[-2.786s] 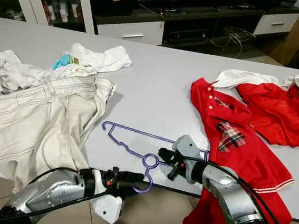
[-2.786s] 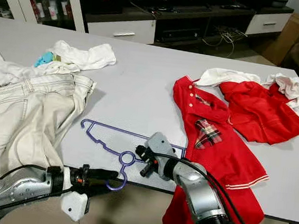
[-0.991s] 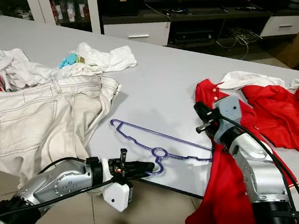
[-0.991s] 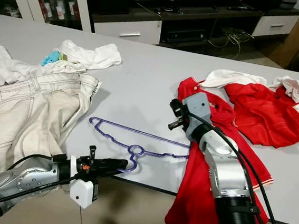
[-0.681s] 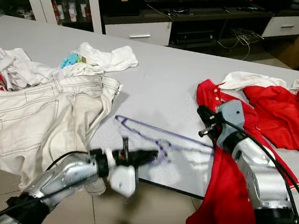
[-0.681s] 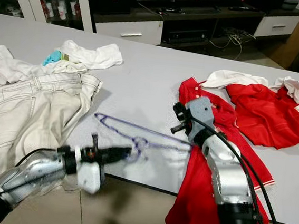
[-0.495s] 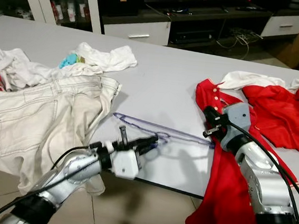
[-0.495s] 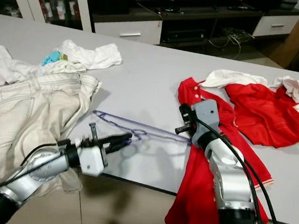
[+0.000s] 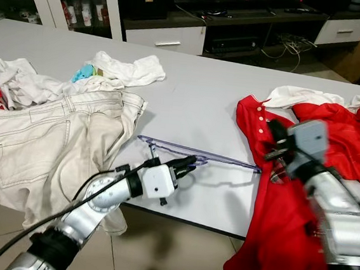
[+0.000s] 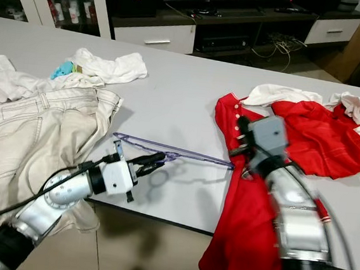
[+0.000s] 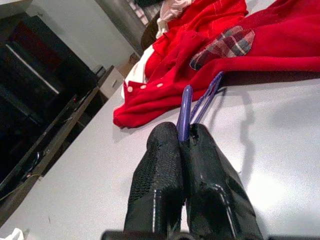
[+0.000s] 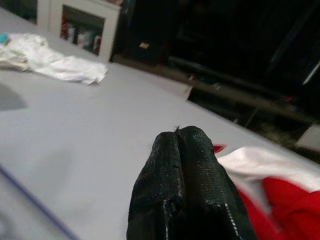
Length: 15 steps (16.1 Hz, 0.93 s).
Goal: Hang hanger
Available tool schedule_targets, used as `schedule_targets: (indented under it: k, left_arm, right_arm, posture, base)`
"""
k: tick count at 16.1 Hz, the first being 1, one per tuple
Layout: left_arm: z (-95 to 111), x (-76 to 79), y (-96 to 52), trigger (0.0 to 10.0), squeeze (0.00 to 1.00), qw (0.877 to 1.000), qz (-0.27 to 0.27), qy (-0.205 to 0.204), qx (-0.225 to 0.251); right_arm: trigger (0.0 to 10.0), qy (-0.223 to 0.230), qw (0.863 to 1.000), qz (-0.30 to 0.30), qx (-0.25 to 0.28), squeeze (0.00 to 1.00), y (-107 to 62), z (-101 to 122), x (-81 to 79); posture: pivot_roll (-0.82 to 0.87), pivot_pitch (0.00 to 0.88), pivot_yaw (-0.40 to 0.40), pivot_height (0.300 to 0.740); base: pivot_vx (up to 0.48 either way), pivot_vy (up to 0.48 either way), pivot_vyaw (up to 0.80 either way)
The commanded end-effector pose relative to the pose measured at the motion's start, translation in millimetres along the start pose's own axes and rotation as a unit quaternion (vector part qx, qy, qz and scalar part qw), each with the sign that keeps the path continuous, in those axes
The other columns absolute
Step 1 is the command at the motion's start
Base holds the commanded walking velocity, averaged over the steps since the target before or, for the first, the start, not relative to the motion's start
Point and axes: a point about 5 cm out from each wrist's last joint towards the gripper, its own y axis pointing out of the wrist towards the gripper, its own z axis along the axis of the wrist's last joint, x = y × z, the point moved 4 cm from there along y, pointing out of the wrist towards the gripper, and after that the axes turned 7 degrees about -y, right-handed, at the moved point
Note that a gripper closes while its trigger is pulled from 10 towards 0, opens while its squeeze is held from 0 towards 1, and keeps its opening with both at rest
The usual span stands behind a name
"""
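Hanger, lower centre, lying lengthwise left-to-right just above the surface, its hook end being clenched by the left pincer, its far tip touching the red shirt beside the right pincer, fingers pressing together, empty.

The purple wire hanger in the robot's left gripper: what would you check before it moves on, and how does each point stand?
1. Left gripper shut on the purple wire hanger: ok.
2. Hanger raised off the grey table: ok at the held end; its shadow lies below.
3. Hanger's far end free of the red polo shirt with the plaid patch: cannot tell; it reaches the shirt's edge.
4. Right gripper shut, holding nothing: ok.
5. Right arm steady: not ok, blurred.
6. Cream jeans apart from the hanger: ok.
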Motion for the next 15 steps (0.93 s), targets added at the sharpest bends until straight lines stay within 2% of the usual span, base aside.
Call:
schedule_targets:
  k: [1,3,4,5,6,7,8,9,13,15]
  left_arm:
    - [-1,-5.6,-0.3,10.0,0.0,1.0,0.006,-0.006,-0.002]
    - [-1,-6.5,0.7,10.0,0.0,1.0,0.002,0.0,-0.002]
    - [0,-7.8,2.5,10.0,0.0,1.0,0.0,0.001,0.0]
    - [1,-7.7,3.0,10.0,0.0,1.0,-0.001,0.001,0.001]
    - [2,-6.7,3.9,10.0,0.0,1.0,-0.008,0.003,0.003]
    - [2,-6.4,4.1,10.0,0.0,1.0,-0.011,0.003,0.003]
    - [4,-7.0,6.0,10.0,0.0,1.0,-0.017,0.006,0.006]
    - [6,-8.8,7.5,10.0,0.0,1.0,-0.019,0.008,0.008]
    - [10,-13.6,7.5,10.0,0.0,1.0,-0.024,0.015,0.012]
    - [9,-11.0,6.0,10.0,0.0,0.999,-0.036,0.019,0.011]
  right_arm:
    - [10.0,-0.014,1.0,-0.013,0.014,0.0,-3.7,8,12.3]
    - [10.0,-0.02,1.0,-0.001,0.021,0.0,-6.2,13,17.8]
    - [10.0,-0.031,0.999,0.038,0.021,0.0,-8.9,14,10.6]
    - [10.0,-0.034,0.998,0.051,0.022,0.0,-9.9,14,6.2]
    - [10.0,-0.039,0.995,0.091,0.024,0.0,-12.2,13,-9.7]
    - [10.0,-0.042,0.993,0.105,0.023,0.0,-12.8,12,-16.1]
    - [10.0,-0.058,0.986,0.152,0.02,0.0,-14.8,9,-35.6]
    - [10.0,-0.071,0.982,0.173,0.017,0.0,-15.8,7,-43.6]
    - [10.0,-0.126,0.966,0.225,0.0,0.0,-20.2,-7,-63.8]
    - [10.0,-0.123,0.965,0.233,0.004,0.0,-17.4,-5,-71.6]
  posture:
    - [-0.1,0.0,0.015,0.74]
    - [-0.1,0.0,0.009,0.74]
    - [-0.1,0.0,0.005,0.74]
    - [-0.1,0.0,0.003,0.74]
    - [-0.1,0.0,0.002,0.74]
    - [-0.1,0.0,0.002,0.74]
    - [-0.09,0.0,-0.002,0.74]
    - [-0.09,0.0,-0.002,0.74]
    - [-0.09,0.0,-0.002,0.74]
    - [-0.1,0.0,0.013,0.74]
  base:
    - [0.0,0.0,0.0]
    - [0.0,0.0,0.0]
    - [0.0,0.0,0.0]
    - [0.0,0.0,0.0]
    - [0.0,0.0,0.0]
    - [0.0,0.0,0.0]
    - [0.0,0.0,0.0]
    - [0.0,0.0,0.0]
    - [0.0,0.0,0.0]
    - [0.0,0.0,0.0]
